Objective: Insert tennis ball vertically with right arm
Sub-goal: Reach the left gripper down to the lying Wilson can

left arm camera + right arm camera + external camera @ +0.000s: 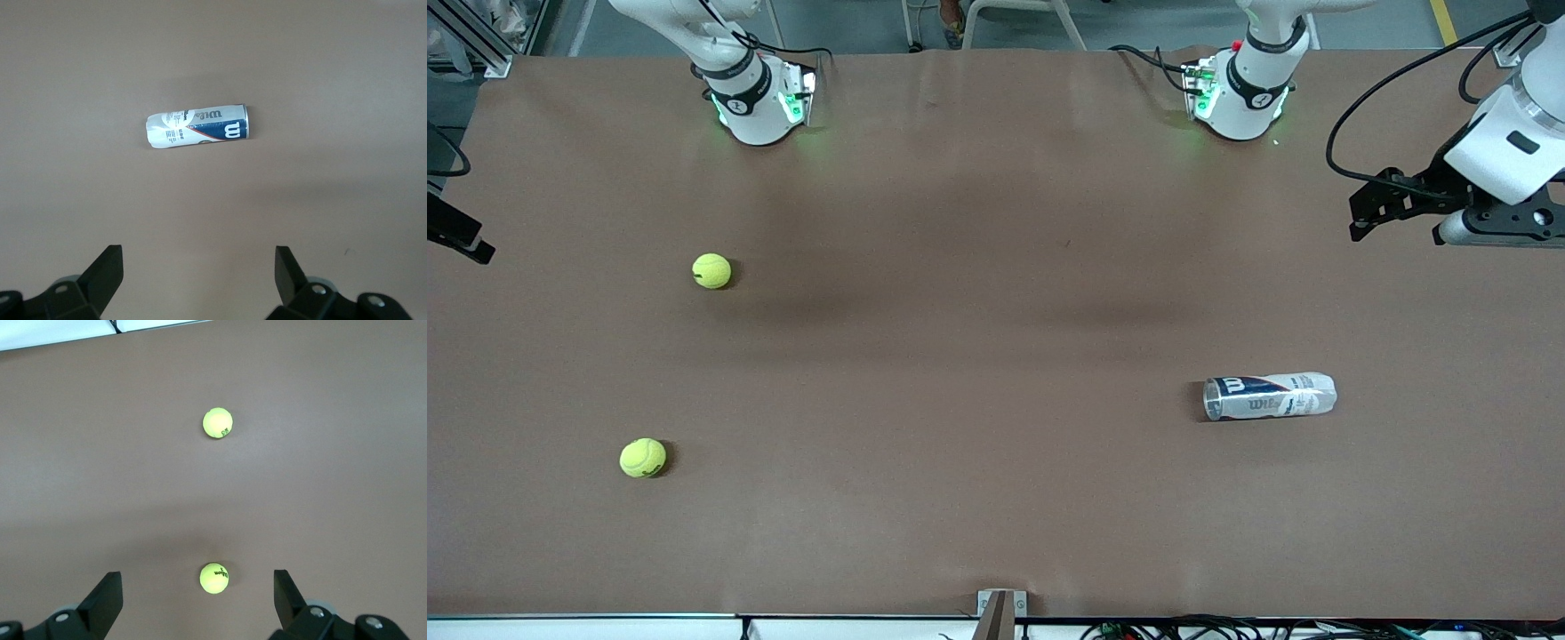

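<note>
Two yellow-green tennis balls lie on the brown table toward the right arm's end: one [711, 270] [214, 578] farther from the front camera, one [643, 458] [218, 423] nearer to it. A blue and white Wilson ball can [1269, 396] [198, 126] lies on its side toward the left arm's end, its open mouth facing the right arm's end. My right gripper [198, 587] is open and empty, high over the table; only a black tip of it [463, 238] shows in the front view. My left gripper [1369, 213] [199, 267] is open and empty, up in the air at its own end.
The two arm bases [760, 102] [1240, 93] stand along the table's edge farthest from the front camera. A small bracket [1000, 609] sits at the middle of the edge nearest that camera. Cables hang by the left arm.
</note>
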Controlling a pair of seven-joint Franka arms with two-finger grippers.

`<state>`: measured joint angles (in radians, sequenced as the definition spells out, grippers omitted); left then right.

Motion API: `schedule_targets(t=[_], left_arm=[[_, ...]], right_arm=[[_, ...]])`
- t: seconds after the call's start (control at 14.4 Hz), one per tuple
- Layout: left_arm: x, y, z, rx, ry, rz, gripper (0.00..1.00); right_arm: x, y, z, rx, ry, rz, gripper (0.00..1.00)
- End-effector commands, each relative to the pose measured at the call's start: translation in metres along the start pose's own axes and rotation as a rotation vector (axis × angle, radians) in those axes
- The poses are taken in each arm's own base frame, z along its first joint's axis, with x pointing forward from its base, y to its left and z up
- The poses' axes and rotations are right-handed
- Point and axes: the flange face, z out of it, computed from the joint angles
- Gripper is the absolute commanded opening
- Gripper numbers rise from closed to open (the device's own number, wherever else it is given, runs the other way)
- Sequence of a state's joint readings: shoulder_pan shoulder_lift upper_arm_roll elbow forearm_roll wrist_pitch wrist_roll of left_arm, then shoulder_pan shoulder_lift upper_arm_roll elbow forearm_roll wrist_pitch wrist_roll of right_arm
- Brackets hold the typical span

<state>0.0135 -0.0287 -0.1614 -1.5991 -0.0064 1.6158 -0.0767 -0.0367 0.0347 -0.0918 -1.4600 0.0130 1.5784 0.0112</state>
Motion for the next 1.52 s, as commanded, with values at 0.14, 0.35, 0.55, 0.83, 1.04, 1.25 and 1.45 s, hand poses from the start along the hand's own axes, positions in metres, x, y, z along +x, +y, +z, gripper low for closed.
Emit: schedule_targets(t=[0.14, 0.35, 0.55, 0.83, 1.04, 1.25, 1.45], left_arm=[[0.003, -0.002, -0.005, 0.008, 0.003, 0.004, 1.00], [0.007, -0.003, -0.002, 0.013, 0.002, 0.007, 1.00], [0.016, -0.004, 0.010, 0.017, -0.007, 0.016, 1.00], [0.040, 0.000, 0.055, 0.061, -0.021, 0.183, 1.00], [0.063, -0.006, 0.100, 0.052, -0.052, 0.443, 1.00], [0.079, -0.012, 0.147, 0.051, -0.097, 0.632, 1.00], [0.097, -0.016, 0.195, 0.121, -0.139, 0.811, 1.00]], right_arm=[[-0.007, 0.014, -0.004, 0.002, 0.019, 0.029, 1.00], [-0.007, 0.011, -0.001, 0.002, 0.012, 0.016, 1.00], [-0.008, 0.007, 0.000, -0.008, 0.004, 0.000, 1.00], [-0.008, 0.004, 0.002, -0.012, -0.002, -0.011, 1.00], [-0.008, -0.001, 0.003, -0.055, 0.002, -0.045, 1.00], [-0.008, -0.001, 0.022, -0.053, 0.014, -0.047, 1.00], [-0.015, 0.005, 0.026, -0.040, 0.005, -0.034, 1.00]])
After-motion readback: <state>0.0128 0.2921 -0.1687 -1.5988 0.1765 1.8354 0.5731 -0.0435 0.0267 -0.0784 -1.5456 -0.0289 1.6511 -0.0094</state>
